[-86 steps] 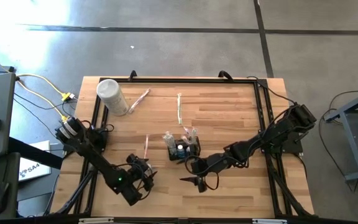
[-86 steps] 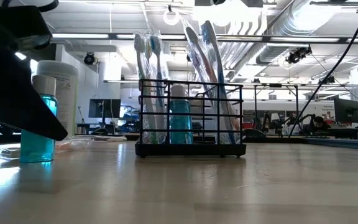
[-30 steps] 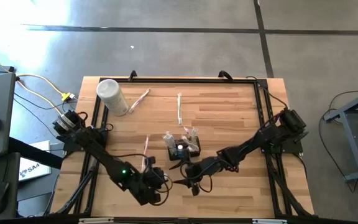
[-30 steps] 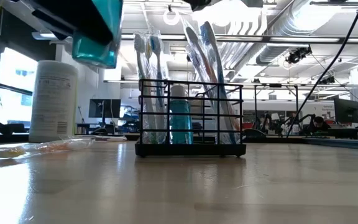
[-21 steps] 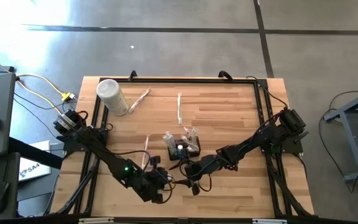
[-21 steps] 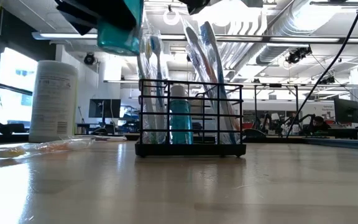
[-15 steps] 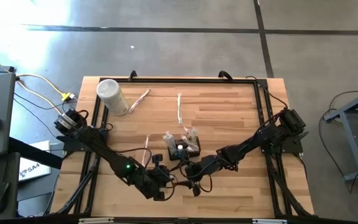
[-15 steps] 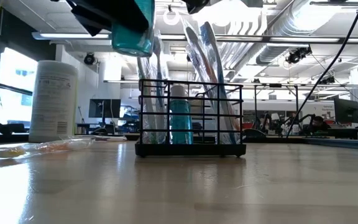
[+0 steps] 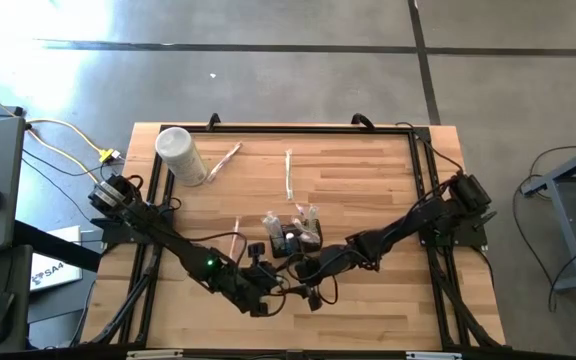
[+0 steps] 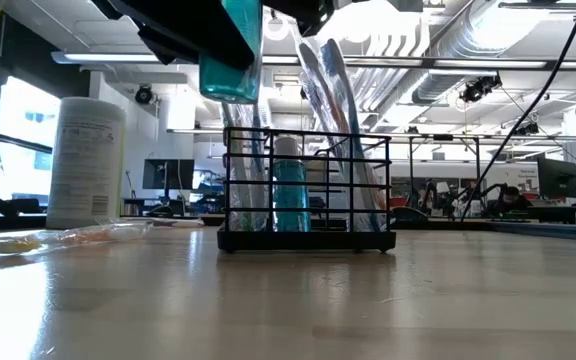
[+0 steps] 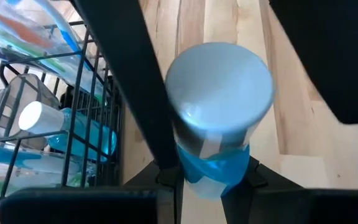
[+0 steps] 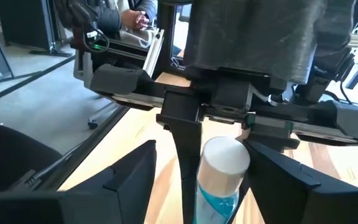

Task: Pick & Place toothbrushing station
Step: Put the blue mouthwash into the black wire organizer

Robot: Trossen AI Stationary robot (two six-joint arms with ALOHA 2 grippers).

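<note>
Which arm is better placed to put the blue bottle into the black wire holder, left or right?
Left, I think. The left gripper already holds the blue bottle beside the black wire holder. The right gripper is only now closing around the bottle's cap.

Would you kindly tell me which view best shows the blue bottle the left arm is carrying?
The left wrist view: the blue bottle fills it, white cap forward, clamped by the left pincer. The right wrist view shows it smaller, the low view only its base, the high view hardly any.
</note>
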